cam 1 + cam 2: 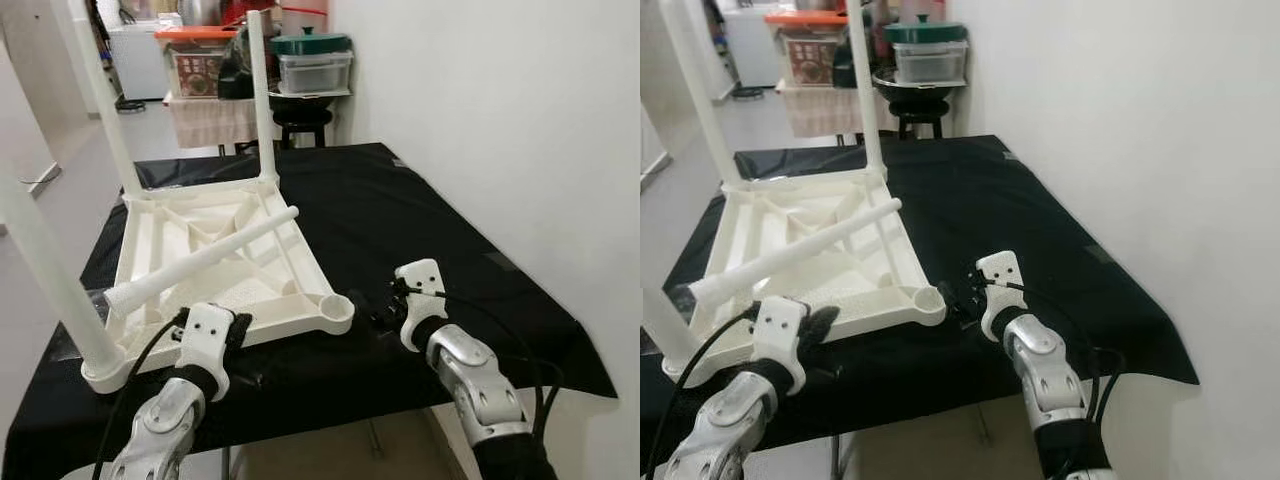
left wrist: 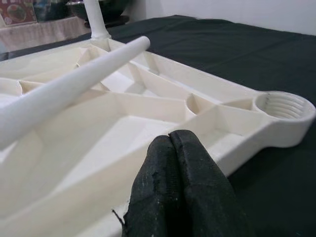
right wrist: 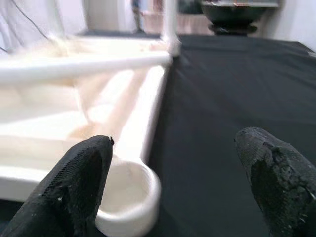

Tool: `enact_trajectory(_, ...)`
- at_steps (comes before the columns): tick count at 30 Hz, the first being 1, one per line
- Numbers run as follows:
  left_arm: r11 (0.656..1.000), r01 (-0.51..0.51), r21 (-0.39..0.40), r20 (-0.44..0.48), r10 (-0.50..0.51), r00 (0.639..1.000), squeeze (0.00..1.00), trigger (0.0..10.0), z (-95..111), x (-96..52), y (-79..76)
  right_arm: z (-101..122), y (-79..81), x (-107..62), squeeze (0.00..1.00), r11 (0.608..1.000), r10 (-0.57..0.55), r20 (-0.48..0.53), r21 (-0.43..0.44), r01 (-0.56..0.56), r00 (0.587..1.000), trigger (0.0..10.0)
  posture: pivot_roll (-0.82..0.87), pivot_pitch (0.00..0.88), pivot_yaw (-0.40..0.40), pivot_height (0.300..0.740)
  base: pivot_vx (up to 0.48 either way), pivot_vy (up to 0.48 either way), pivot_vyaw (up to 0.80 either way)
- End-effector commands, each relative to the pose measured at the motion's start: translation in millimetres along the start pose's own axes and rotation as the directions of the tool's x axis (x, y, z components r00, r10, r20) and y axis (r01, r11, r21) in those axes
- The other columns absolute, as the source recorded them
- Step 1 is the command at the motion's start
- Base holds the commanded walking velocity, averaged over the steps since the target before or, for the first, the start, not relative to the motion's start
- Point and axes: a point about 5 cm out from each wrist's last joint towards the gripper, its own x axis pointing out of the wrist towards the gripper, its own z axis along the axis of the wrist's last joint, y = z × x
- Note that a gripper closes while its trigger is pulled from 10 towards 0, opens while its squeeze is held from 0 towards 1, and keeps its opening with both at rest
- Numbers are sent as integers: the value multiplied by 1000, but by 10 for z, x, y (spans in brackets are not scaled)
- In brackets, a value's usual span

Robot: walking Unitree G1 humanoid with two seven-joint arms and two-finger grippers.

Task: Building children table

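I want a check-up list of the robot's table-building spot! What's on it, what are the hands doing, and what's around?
Surface: black cloth covers the worktable.
Job's things: white tabletop lies upside down; three legs stand screwed in, one loose leg lies across it; the near corner socket is empty.
Clutter: nothing seen on the cloth.
Grippers: left gripper has fingers shut, at the tabletop's near edge; right gripper has fingers open, beside the empty socket.
Cables: black cables run along both arms.
Surroundings: white wall on the right; storage boxes and a stool behind.

Upturned white tabletop (image 1: 215, 262) — loose leg (image 1: 200, 262) across
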Motion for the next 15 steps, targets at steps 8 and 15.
enact_trajectory(8, 1000, 29, -2, 46, -29, 999, 0, 10000, 64, 79, 0, 36, 160, -10, 0, 989, 69, 72, 129, -78, 995, 10000, 14, 0, -29, 740, 233, 0, 200)
enact_trajectory(15, 998, 68, 6, 58, -68, 996, 0, 10000, 70, 108, -53, 136, 163, 36, 0, 992, 53, 112, 107, -65, 992, 10000, 23, 0, -28, 740, 416, 0, 234)
